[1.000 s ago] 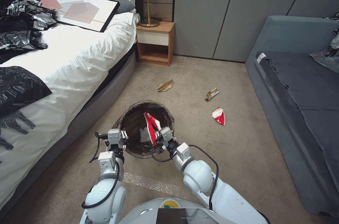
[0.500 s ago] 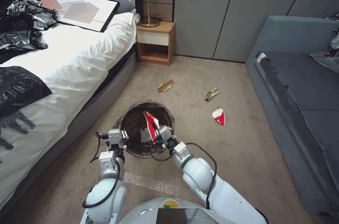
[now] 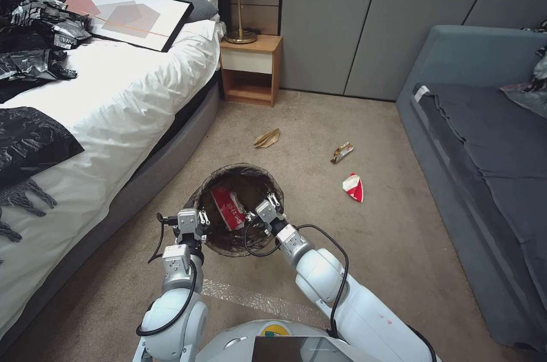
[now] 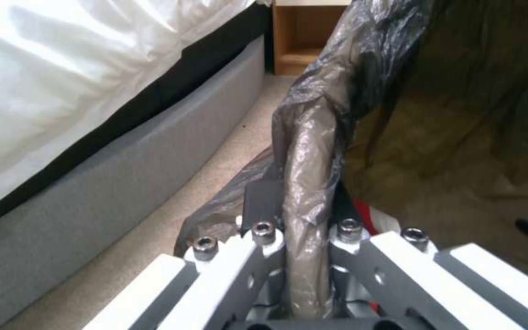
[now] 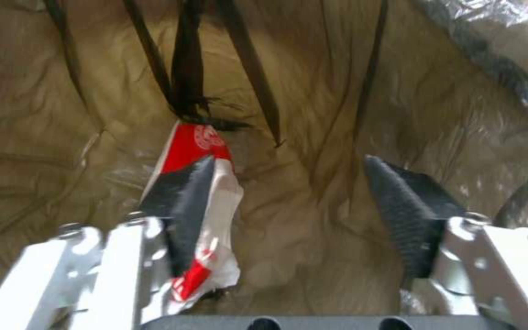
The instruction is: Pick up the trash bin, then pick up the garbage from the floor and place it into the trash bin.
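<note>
Holding the trash bin (image 3: 236, 171) by its left rim, the left hand (image 3: 196, 224) is pinching the dark bag that is folded over the edge; in the left wrist view the left hand (image 4: 300, 229) has its fingers pressed tight on that bag-covered rim (image 4: 313, 151). The bin is sitting low in front of the robot, just beside the bed (image 3: 114, 100), above the floor (image 3: 399, 236). The right hand (image 3: 266, 209) is reaching over the bin's right rim, and its 2 fingers are spread wide apart. In the right wrist view, the right hand (image 5: 294, 215) is pointing nearly level over the bin with nothing between its fingers (image 5: 408, 211). A red and white packet (image 5: 200, 201) is lying inside the bin, beyond 1 of those fingers. From the head view, that red packet (image 3: 228, 208) is resting in the bag, close to the left side. More garbage is lying on the floor past the bin: a brown paper bag (image 3: 267, 137), a small shiny wrapper (image 3: 342, 152) and another red and white packet (image 3: 353, 187). These 3 pieces are well apart from the bin. A grey sofa (image 3: 484, 151) is standing on the right.
</note>
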Tool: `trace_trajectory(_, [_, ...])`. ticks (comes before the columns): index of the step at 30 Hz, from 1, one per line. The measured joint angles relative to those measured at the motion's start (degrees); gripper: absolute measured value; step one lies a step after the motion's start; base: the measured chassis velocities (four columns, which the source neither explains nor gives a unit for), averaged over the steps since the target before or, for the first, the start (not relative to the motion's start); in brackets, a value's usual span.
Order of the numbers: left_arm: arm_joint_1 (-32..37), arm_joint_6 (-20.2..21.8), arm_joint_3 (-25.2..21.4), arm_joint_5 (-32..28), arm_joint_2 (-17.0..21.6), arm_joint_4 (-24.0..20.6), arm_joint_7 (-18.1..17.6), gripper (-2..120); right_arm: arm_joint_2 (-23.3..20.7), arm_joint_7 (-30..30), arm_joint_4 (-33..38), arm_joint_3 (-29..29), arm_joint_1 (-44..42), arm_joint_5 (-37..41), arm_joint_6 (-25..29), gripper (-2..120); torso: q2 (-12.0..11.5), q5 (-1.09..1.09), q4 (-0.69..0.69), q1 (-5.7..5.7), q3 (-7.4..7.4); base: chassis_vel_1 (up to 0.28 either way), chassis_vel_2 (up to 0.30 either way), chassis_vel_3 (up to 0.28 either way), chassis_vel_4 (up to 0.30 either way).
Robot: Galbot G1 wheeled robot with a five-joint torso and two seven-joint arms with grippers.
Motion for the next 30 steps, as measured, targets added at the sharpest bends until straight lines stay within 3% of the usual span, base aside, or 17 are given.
trace_trajectory(9, [-0.23,0.16,0.08,-0.04,0.04,0.14,0.05,0,0.03,-0.03,0.35,-0.03,-0.66,0.00,0.16,97,0.00,0.00,0.00,0.00,0.00,0.000,0.000,0.000,0.000])
trace_trajectory(18, [-0.50,0.37,-0.54,-0.30,0.13,0.23,0.04,0,-0.62,-0.05,2.62,-0.22,-2.16,0.95,0.51,100,0.00,0.00,0.00,0.00,0.00,0.000,0.000,0.000,0.000])
trace_trajectory(30, [-1.39,0.60,-1.61,-1.25,0.20,1.58,-0.13,0,-2.81,0.37,10.92,1.88,-8.34,1.72,3.54,100,0.00,0.00,0.00,0.00,0.00,0.000,0.000,0.000,0.000])
